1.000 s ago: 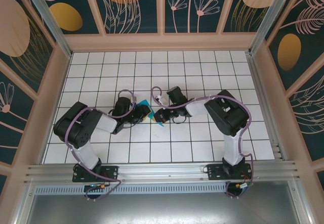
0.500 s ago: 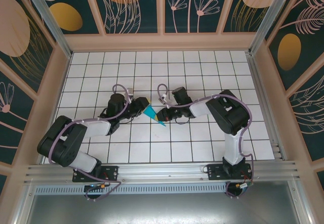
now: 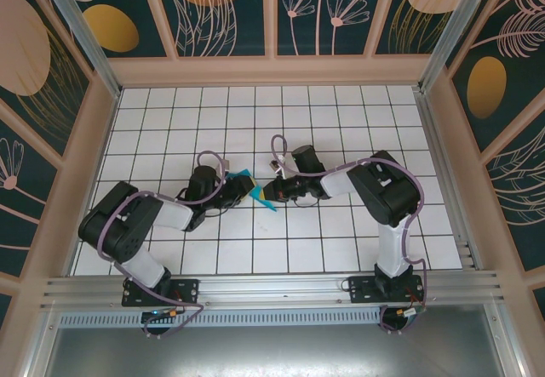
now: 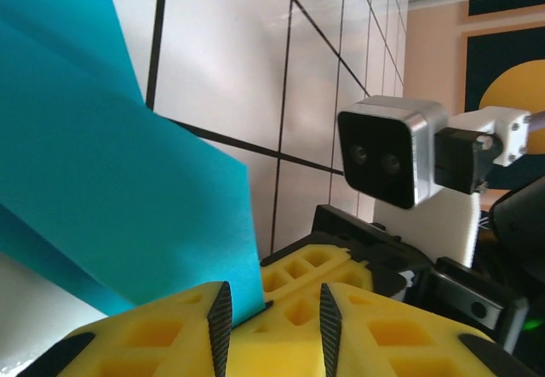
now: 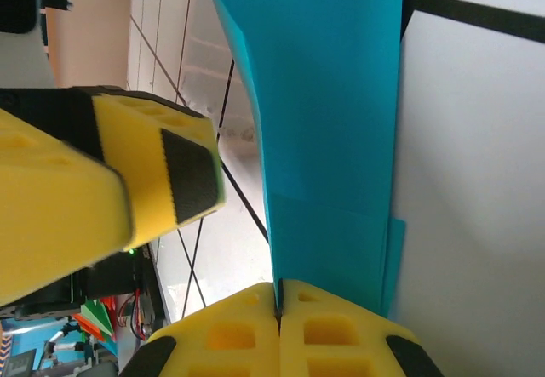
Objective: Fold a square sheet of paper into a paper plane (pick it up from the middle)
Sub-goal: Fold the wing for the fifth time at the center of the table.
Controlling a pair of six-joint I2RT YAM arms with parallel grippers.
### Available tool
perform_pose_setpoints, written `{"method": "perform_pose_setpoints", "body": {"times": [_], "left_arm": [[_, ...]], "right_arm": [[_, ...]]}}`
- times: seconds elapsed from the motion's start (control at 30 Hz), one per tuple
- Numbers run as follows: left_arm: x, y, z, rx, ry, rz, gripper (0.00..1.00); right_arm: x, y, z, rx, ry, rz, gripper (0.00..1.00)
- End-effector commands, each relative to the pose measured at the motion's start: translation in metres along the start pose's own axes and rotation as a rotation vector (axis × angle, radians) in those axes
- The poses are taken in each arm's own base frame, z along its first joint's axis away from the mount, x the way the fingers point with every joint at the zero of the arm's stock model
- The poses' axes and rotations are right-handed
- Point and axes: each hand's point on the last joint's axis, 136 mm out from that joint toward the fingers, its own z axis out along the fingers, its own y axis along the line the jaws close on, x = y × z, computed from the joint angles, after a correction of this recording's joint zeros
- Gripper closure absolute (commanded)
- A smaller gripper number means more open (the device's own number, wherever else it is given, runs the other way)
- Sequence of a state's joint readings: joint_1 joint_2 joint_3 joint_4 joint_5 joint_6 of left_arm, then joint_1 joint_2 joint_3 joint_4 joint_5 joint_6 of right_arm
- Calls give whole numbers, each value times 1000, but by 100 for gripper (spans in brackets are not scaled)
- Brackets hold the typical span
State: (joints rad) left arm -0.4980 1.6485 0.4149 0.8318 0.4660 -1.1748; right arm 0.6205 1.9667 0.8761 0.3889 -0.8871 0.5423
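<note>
The square sheet of paper (image 3: 246, 176), bright cyan and folded into a narrow pointed shape, stands on edge just above the white grid table between the two grippers, its tip (image 3: 270, 206) pointing toward the near side. My right gripper (image 3: 261, 192) is shut on the paper's (image 5: 332, 122) lower edge, yellow fingers (image 5: 278, 292) pressed together. My left gripper (image 3: 244, 190) faces it from the left. Its jaws (image 4: 274, 313) stand apart, and the paper (image 4: 111, 190) lies against the inner side of its left pad (image 4: 220, 326). The right gripper's fingers show through the gap.
The right wrist camera block (image 4: 392, 160) sits close in front of the left gripper. The left gripper's finger (image 5: 162, 168) hangs beside the paper in the right wrist view. Patterned enclosure walls (image 3: 272, 19) ring the tiled table (image 3: 341, 122); both elbows rest low.
The left arm pulled back to the left, then returned, and its gripper is at the paper again. The right gripper kept hold of the paper and shifted slightly up and right.
</note>
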Motion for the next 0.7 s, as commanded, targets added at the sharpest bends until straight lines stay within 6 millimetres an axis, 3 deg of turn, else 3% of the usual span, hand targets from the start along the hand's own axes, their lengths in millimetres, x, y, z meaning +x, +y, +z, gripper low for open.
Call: {"method": "perform_pose_setpoints", "body": {"times": [0.0,0.23,0.27,0.67], "left_arm": [[0,-12,5,56,6,26,64],[4,-7,8,54,15,21,65],[6,3,11,31,27,8,65],[9,23,17,-36,36,-33,67]], "right_arm": [[5,-13,3,4,11,71,100],[9,-24,5,38,21,108,100],[10,-25,5,43,22,111,100],[14,-35,7,77,37,129,100]]}}
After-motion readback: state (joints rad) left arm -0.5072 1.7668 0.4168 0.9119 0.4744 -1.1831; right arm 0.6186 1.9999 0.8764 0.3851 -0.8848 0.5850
